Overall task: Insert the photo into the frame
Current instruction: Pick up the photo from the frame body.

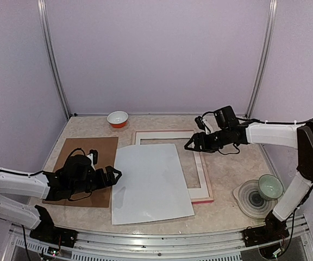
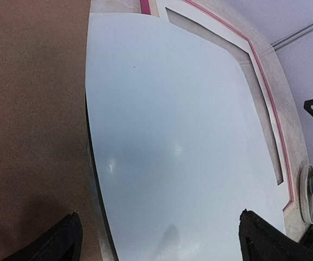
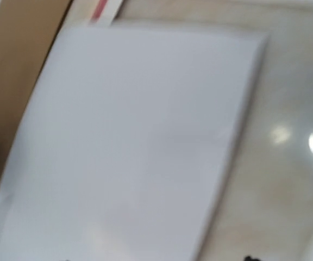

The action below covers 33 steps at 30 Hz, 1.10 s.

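The photo (image 1: 151, 182) lies flat in the middle of the table with its plain white back up; its picture side is hidden. Its far right corner overlaps the frame (image 1: 203, 200), whose pink edge shows around a white mat (image 1: 200, 171). My left gripper (image 1: 113, 175) is open at the photo's left edge. In the left wrist view (image 2: 162, 242) one finger (image 2: 64, 239) hangs over the brown board and the other over the photo (image 2: 173, 125). My right gripper (image 1: 192, 145) hovers open over the frame's far right part, with the photo (image 3: 135, 141) filling the right wrist view.
A brown backing board (image 1: 80, 152) lies at the left under my left arm. A red-and-white bowl (image 1: 118, 118) stands at the back. A green bowl (image 1: 269, 186) sits on a glass plate (image 1: 246, 198) at the front right.
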Each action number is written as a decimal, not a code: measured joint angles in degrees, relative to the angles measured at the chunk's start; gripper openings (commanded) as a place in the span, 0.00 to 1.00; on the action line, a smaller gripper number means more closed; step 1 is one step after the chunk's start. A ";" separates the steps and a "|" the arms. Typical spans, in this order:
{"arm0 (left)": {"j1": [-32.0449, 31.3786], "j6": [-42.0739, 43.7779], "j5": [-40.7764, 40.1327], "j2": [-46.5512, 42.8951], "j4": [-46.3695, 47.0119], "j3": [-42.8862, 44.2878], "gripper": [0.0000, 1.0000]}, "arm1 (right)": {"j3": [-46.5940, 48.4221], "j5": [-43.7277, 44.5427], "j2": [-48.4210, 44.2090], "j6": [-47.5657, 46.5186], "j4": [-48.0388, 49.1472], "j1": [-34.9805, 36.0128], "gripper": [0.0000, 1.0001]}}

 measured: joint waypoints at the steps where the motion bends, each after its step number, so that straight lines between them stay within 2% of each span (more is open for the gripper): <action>1: -0.11 0.00 0.20 0.07 0.35 0.00 0.99 | -0.55 -1.05 0.00 0.50 -0.11 0.92 0.67; 6: -1.11 0.20 0.55 1.49 2.14 0.00 0.99 | -4.22 -4.15 0.02 3.08 -0.35 4.31 0.67; 17: -3.43 1.09 1.07 6.38 4.02 0.70 0.99 | -10.64 -8.07 1.88 7.87 2.27 5.51 0.67; 33: -4.17 1.73 1.90 9.29 5.70 1.99 0.99 | -12.20 -12.09 5.27 10.91 7.13 5.57 0.66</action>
